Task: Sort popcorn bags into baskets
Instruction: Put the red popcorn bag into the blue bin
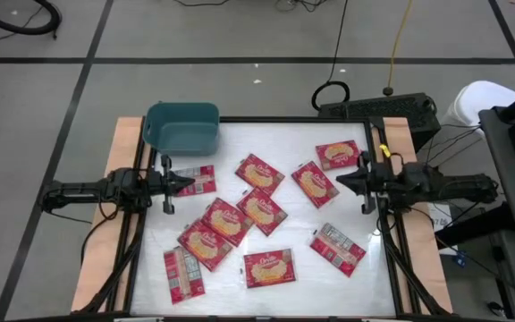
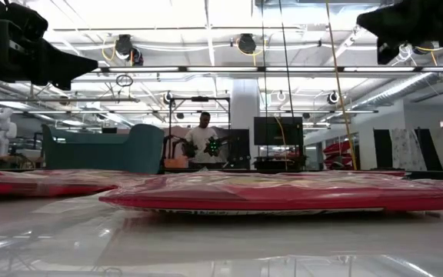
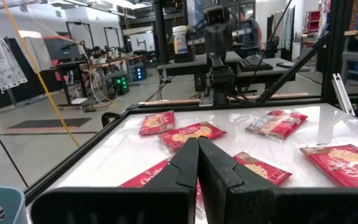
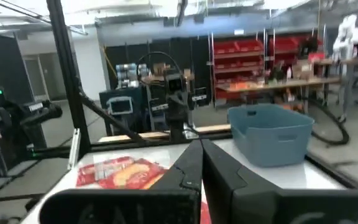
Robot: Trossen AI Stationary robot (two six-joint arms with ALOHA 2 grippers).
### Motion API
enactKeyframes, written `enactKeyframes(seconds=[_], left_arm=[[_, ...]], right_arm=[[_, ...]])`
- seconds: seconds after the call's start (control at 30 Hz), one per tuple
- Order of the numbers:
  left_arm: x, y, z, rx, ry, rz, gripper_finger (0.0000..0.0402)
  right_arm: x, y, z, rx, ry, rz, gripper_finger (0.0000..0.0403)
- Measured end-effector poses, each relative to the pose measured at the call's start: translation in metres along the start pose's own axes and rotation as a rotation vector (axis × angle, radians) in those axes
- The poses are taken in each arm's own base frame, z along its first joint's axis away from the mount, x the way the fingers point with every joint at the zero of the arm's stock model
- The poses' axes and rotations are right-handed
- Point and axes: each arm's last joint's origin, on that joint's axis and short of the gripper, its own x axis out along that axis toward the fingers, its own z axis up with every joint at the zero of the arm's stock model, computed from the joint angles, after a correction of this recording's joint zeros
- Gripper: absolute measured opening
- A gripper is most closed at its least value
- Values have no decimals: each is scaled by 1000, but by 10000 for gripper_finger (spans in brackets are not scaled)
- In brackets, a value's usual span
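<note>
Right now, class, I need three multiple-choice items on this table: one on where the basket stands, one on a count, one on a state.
1. Where does the teal basket stand on the table?
A. far left corner
B. centre
C. near right corner

2. How many baskets are in view?
A. one
B. two
C. three

3. How are the popcorn bags placed?
A. all in the basket
B. loose on the table
C. held by the grippers

Key: 1 A, the high view shows it by the left gripper. 2 A, only one tub shows. 3 B, they lie scattered; the left gripper and the right gripper are both shut and empty.
</note>
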Motion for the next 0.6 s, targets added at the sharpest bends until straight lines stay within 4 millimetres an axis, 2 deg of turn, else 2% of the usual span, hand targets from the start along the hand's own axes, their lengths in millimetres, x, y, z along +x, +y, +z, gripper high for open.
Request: enactKeyframes(seconds=[0.13,0.3,0.47,0.6], left_arm=[[0,0,0,0,0,0,10],[0,0,0,0,0,1,10],[0,0,0,0,0,1,10],[0,0,0,0,1,4,10]], right_arm=[[13,5,35,43,98,-27,0],[37,9,66,47,269,-125,0],[62,11,82,5,396,-264,0],[83,13,82,-20,523,-291,3]])
